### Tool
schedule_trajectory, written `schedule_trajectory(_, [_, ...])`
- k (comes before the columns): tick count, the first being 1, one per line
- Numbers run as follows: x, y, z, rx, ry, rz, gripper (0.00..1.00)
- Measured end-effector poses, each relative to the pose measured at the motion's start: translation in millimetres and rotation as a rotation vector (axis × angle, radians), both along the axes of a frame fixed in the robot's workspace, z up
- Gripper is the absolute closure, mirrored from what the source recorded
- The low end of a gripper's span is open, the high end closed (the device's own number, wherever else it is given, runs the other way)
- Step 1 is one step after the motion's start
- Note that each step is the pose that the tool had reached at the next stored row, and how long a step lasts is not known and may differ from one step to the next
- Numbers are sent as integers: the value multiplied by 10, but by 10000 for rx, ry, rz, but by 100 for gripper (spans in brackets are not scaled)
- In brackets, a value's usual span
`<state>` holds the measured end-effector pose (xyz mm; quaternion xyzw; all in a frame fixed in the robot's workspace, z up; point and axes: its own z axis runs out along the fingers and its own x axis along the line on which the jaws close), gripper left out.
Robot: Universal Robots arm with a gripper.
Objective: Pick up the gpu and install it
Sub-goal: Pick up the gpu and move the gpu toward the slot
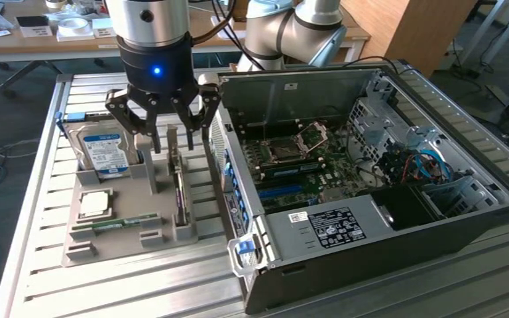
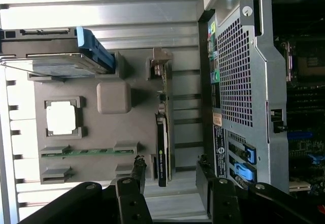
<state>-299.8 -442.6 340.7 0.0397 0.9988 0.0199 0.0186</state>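
The gpu (image 1: 177,189) is a thin dark card standing on edge in a slot of the grey holder tray (image 1: 113,248), just beside the open computer case (image 1: 396,218). In the wrist view the gpu (image 2: 162,150) runs lengthwise, with its pale bracket (image 2: 161,69) at the far end. My gripper (image 1: 168,136) hangs above the card's near half, open, with nothing in it. Its dark fingertips (image 2: 138,167) stand either side of the card's near end in the wrist view, apart from it.
The tray also holds a silver hard drive (image 1: 104,149) with a blue-white label, a square processor (image 1: 93,202) and a green memory stick (image 1: 117,223). The case lies open with its motherboard (image 1: 294,162) exposed. All of it rests on a slatted metal table (image 1: 148,291).
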Motion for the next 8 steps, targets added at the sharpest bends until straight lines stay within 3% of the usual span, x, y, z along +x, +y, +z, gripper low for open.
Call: schedule_trajectory(8, [0, 0, -29, 0, 0, -17, 47])
